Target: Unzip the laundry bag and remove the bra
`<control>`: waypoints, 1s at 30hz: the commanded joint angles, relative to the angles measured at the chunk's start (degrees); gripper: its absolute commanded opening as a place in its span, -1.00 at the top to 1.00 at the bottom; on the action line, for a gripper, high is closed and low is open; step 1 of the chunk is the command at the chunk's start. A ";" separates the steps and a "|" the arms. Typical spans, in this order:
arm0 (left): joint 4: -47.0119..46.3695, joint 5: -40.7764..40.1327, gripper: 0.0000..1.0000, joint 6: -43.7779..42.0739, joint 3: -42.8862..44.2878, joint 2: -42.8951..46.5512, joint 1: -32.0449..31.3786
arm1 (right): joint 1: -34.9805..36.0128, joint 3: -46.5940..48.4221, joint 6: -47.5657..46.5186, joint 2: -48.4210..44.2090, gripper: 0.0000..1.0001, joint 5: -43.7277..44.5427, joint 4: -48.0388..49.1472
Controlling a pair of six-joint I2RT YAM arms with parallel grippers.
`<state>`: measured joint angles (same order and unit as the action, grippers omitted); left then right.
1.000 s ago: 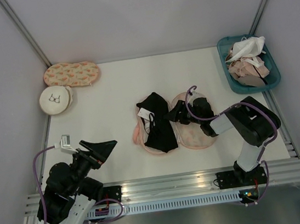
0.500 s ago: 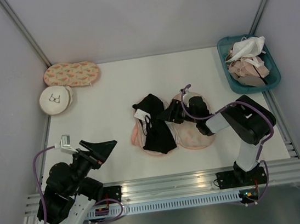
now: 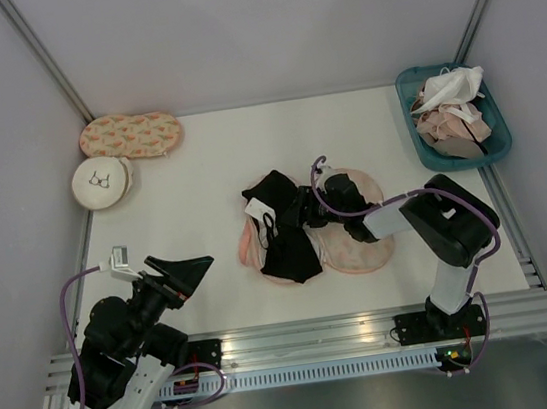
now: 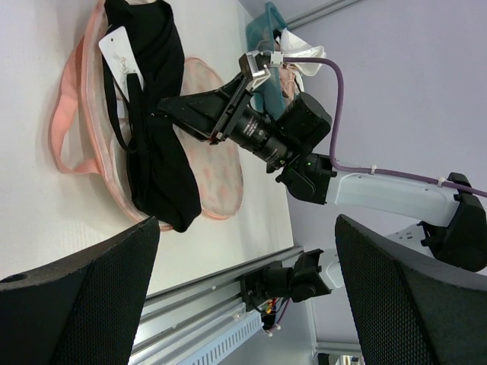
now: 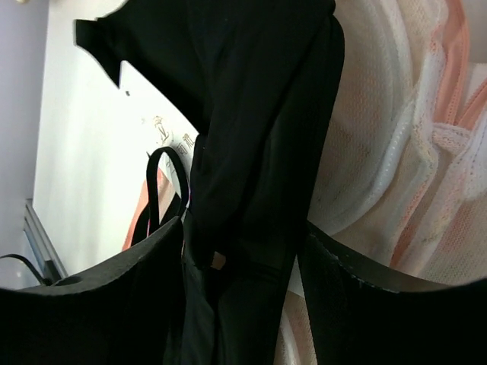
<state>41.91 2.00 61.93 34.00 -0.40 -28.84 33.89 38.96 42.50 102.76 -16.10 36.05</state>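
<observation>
Right pincer (image 3: 307, 210) has slid left, closing on the bra (image 3: 284, 245) over the laundry bag (image 3: 357, 250).

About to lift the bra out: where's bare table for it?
Bare table between the laundry bag and back wall, and left of the bra, beyond the left gripper. Crowded: back-left corner (round pouch, printed case) and the teal basket.

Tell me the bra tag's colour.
White tag, clearest in the left wrist view.
</observation>
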 commanded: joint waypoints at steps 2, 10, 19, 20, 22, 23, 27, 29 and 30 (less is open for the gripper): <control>0.19 0.11 -0.98 -1.73 0.98 3.30 0.10 | 0.30 0.77 -2.52 0.68 -0.21 -0.15 -0.82; 0.80 -0.07 -0.98 -2.08 1.33 3.30 0.10 | 0.30 0.42 3.46 5.08 0.77 -9.83 12.81; 1.07 -0.15 -0.98 -1.99 1.16 3.39 0.10 | 0.21 1.55 -1.35 -7.28 0.99 -9.66 2.46; 1.15 -0.07 -0.98 -1.99 1.07 3.39 0.10 | 0.30 2.69 -2.15 -8.88 0.99 -9.31 -1.65; 1.15 -0.24 -0.98 -1.90 1.16 3.31 0.10 | 0.13 4.19 -3.82 -13.54 0.99 -7.99 -5.97; 1.07 -0.24 -0.98 -1.90 0.98 3.30 0.10 | -0.22 5.93 -5.31 -14.94 0.99 -7.55 -10.26; 1.15 -0.24 -0.98 -1.81 0.98 3.30 0.10 | -1.54 10.43 -8.83 -21.79 0.99 -4.13 -19.86; 1.16 -0.24 -0.98 -1.73 1.07 3.31 0.10 | -3.12 13.31 -9.89 -23.91 0.99 -0.53 -25.03; 1.07 -0.16 -0.98 -1.73 1.16 3.30 0.10 | -3.91 14.47 -10.42 -25.58 0.99 0.97 -26.81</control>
<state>43.40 2.00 61.93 34.00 -0.40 -28.84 32.16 48.97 36.34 81.43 -20.75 18.09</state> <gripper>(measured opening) 0.991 0.066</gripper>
